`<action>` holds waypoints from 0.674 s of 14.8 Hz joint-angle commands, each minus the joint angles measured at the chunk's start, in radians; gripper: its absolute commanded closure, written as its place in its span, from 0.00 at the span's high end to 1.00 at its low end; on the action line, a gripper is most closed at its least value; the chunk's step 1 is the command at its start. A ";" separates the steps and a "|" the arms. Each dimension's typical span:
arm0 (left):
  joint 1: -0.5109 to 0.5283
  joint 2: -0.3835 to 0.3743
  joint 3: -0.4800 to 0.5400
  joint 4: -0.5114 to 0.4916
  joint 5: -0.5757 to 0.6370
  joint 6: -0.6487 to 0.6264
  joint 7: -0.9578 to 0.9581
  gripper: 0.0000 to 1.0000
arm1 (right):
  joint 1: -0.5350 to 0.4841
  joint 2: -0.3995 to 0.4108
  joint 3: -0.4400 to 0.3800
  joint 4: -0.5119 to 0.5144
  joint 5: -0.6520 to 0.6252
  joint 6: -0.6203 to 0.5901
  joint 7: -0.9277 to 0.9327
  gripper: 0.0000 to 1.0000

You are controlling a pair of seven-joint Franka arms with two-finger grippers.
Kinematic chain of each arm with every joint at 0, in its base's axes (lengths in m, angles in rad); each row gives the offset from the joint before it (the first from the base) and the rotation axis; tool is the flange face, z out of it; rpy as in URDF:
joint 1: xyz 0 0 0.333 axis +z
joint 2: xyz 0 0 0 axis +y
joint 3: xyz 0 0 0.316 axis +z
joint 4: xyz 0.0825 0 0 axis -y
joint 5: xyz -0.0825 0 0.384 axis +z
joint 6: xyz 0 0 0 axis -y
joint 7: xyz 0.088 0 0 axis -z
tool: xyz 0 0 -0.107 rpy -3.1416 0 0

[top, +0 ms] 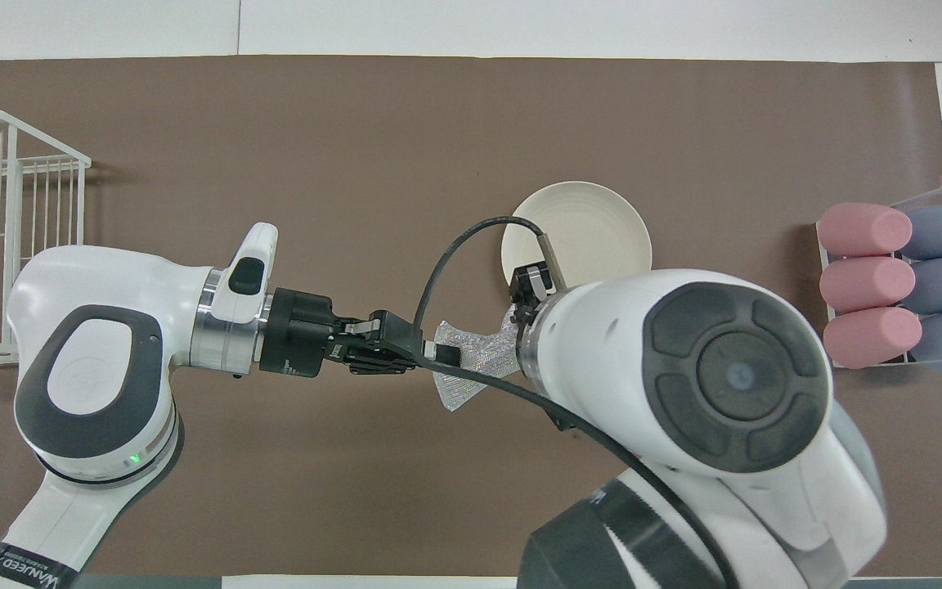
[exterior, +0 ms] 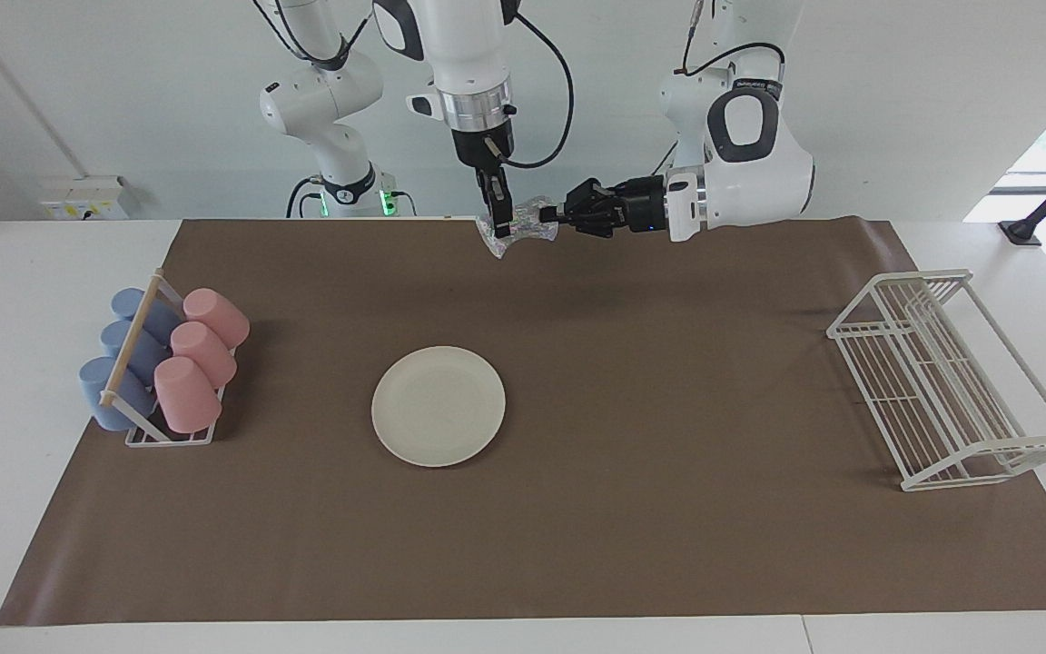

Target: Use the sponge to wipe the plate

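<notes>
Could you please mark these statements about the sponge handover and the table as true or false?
1. The sponge is up in the air, not resting on the plate. True.
2. The left gripper is shut on the sponge. True; it reaches in sideways and pinches one end.
3. The plate sits in the white wire rack. False; it lies flat on the brown mat, and the rack stands toward the left arm's end of the table.
4. The right gripper hangs over the plate. False; it points down at the sponge, above the mat's edge nearest the robots.
5. The cup holder carries only pink cups. False; it has pink and blue cups.
</notes>
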 commanded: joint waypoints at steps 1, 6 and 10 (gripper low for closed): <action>0.011 -0.007 0.013 -0.004 0.010 -0.030 -0.015 0.00 | -0.079 -0.031 -0.002 -0.004 -0.014 -0.065 -0.244 1.00; 0.025 -0.005 0.013 0.006 0.121 -0.026 -0.052 0.00 | -0.280 -0.053 -0.002 0.001 -0.006 -0.193 -0.886 1.00; 0.074 -0.005 0.013 0.048 0.304 -0.031 -0.124 0.00 | -0.403 -0.051 -0.002 0.004 -0.003 -0.205 -1.212 1.00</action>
